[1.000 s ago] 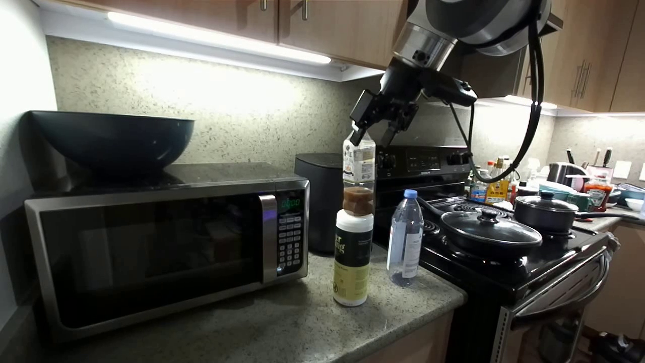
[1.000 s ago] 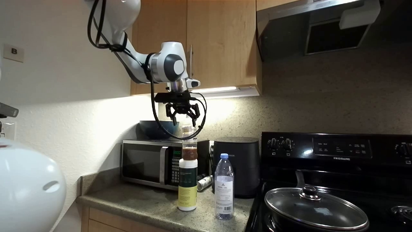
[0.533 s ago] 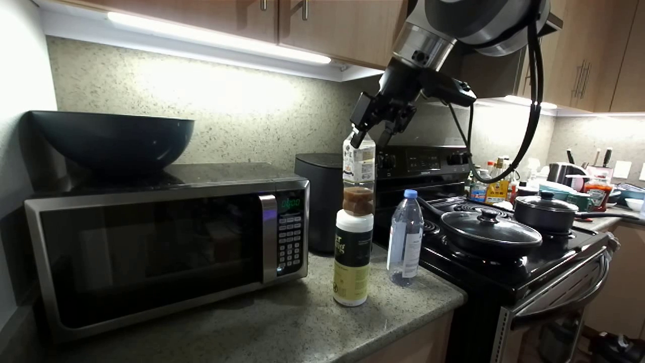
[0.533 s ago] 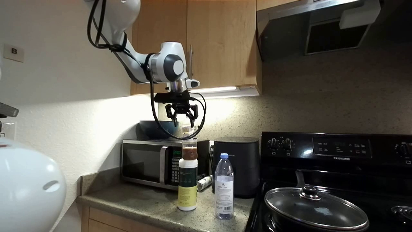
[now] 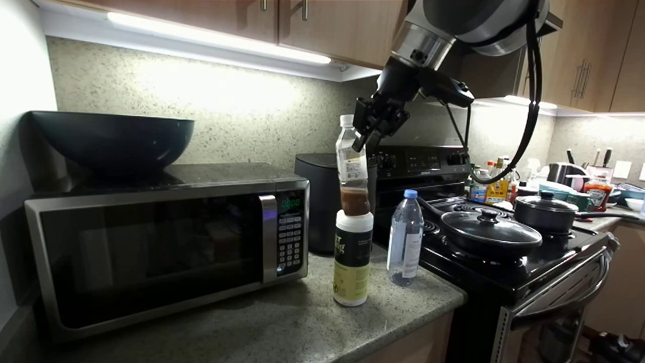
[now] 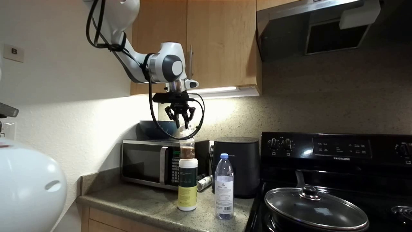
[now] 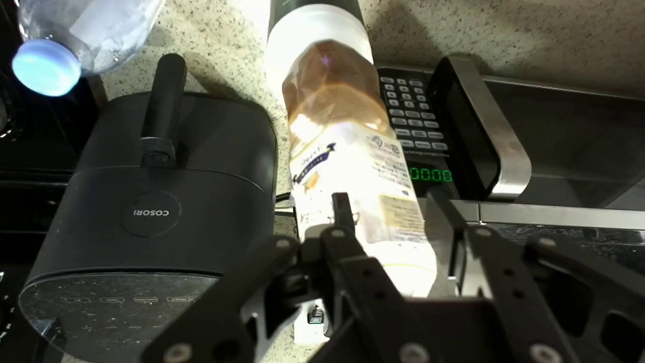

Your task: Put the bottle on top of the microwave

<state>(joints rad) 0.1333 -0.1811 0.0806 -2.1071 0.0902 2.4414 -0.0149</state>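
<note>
Bottle (image 5: 353, 169), brown contents in its lower part, leans toward the microwave (image 5: 151, 262), base on the white canister (image 5: 351, 262) beside the microwave's keypad side. Canister opaque, contents hidden. Gripper (image 6: 182, 125) same side of microwave: fingers (image 7: 344, 212) part-way apart, nothing clasped that I can see; one overlaps the bottle, can't tell if touching. Water bottle (image 5: 405, 242) farther out from microwave, fill unclear. Dark bowl (image 5: 111, 141) on top of microwave, inside hidden

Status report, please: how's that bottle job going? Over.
Gripper partly closed, hold unclear. Bottle tilted atop a tall container, not yet on the microwave. Dark bowl takes part of its top.
</note>
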